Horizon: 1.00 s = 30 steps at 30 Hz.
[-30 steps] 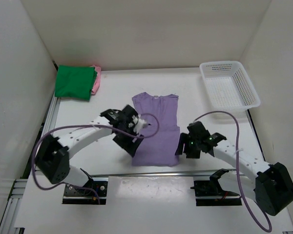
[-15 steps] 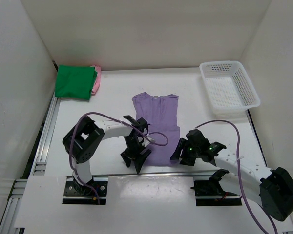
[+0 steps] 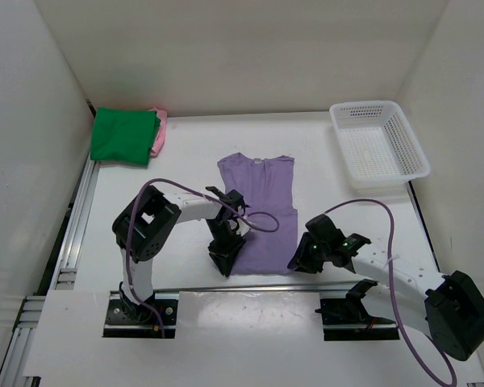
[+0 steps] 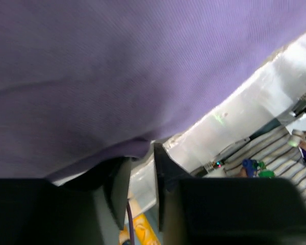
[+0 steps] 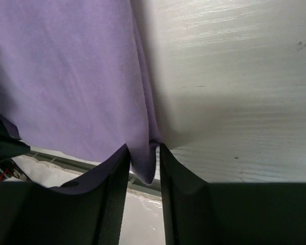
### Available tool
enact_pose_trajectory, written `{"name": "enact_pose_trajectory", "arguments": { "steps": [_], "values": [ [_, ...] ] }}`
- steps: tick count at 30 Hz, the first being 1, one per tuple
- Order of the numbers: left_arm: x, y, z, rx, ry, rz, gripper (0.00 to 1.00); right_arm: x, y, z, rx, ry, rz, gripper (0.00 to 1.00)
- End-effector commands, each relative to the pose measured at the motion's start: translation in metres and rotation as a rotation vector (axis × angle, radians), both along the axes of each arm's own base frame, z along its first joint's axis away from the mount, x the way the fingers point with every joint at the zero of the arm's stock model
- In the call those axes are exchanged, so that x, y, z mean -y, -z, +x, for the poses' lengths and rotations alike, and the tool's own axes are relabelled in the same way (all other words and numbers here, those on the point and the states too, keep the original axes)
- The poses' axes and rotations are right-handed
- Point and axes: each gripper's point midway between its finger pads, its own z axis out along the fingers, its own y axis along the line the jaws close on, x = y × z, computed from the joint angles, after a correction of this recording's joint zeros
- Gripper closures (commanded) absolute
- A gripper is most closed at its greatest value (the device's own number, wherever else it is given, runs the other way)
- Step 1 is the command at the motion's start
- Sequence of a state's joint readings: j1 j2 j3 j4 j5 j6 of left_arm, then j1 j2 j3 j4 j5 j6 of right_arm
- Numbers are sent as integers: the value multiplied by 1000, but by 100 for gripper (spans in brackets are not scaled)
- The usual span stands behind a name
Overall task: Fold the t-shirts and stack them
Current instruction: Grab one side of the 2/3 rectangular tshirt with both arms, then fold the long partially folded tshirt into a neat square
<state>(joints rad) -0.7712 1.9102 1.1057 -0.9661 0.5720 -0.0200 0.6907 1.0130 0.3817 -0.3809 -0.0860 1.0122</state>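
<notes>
A light purple t-shirt lies flat in the middle of the table, collar at the far end. My left gripper is at its near left hem corner, jaws narrowed, with the hem caught at the fingertips. At the near right hem corner sits my right gripper. It is shut on a tongue of purple cloth that hangs between its fingers. A folded green t-shirt rests on a pink one at the far left.
A white mesh basket stands at the far right. White walls close in the table on three sides. The table's near edge and the arm mounts run just on the near side of both grippers.
Both arms came down toward the near edge onto the purple shirt's bottom corners. Both sets of jaws closed from wide to narrow on the hem.
</notes>
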Motion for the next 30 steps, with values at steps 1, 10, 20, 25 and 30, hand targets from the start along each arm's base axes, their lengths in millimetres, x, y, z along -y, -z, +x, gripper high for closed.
{"name": "enact_pose_trajectory", "arguments": {
  "steps": [1,10,20,25,30],
  "values": [
    [11,5,22,101,17,-46,68,-2,-6,1,1,-14,-4,67],
    [-2,1,26,177,24,-10,90,0,-9,2,10,-16,-15,92],
    [-28,-63,61,461,22,80,90,-1,-70,12,116,-69,-1,100],
    [-42,-91,75,560,3,127,90,3,-112,35,181,-85,-31,100],
    [-44,-129,130,647,-122,124,90,0,-162,94,271,-116,-43,100]
  ]
}}
